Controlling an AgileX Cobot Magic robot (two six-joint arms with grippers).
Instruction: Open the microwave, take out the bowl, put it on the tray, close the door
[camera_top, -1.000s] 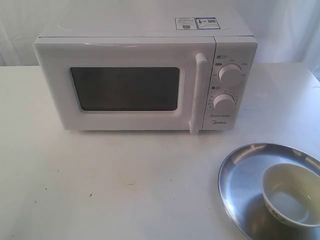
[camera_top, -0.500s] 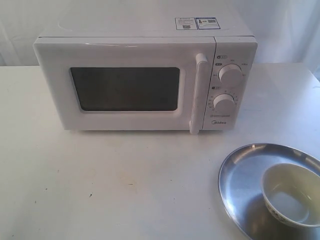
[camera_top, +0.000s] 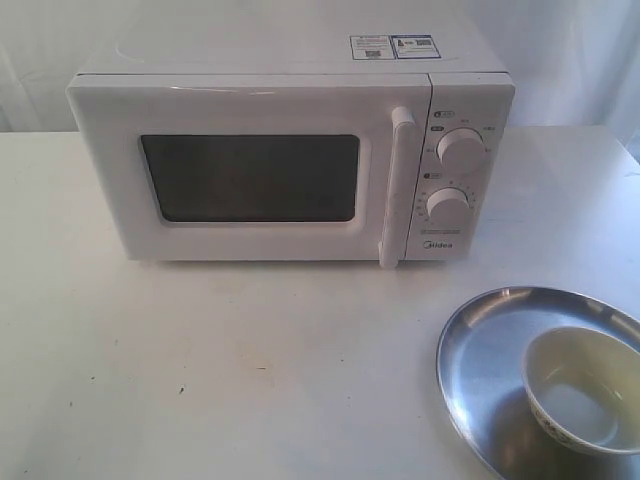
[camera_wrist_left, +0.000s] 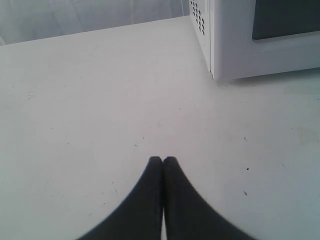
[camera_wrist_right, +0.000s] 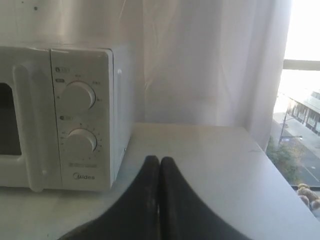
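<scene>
The white microwave (camera_top: 290, 150) stands at the back of the table, its door (camera_top: 250, 180) closed flush and the bar handle (camera_top: 396, 188) upright. A cream bowl (camera_top: 582, 390) sits inside the silver tray (camera_top: 480, 360) at the front right. Neither gripper shows in the exterior view. In the left wrist view my left gripper (camera_wrist_left: 162, 160) is shut and empty over bare table, with the microwave's corner (camera_wrist_left: 220, 45) some way off. In the right wrist view my right gripper (camera_wrist_right: 159, 160) is shut and empty, beside the microwave's knob panel (camera_wrist_right: 80, 115).
White table (camera_top: 200, 360) spreads in front of the microwave. A white curtain (camera_wrist_right: 200, 55) hangs behind, and a window (camera_wrist_right: 300, 100) lies past the table's right edge.
</scene>
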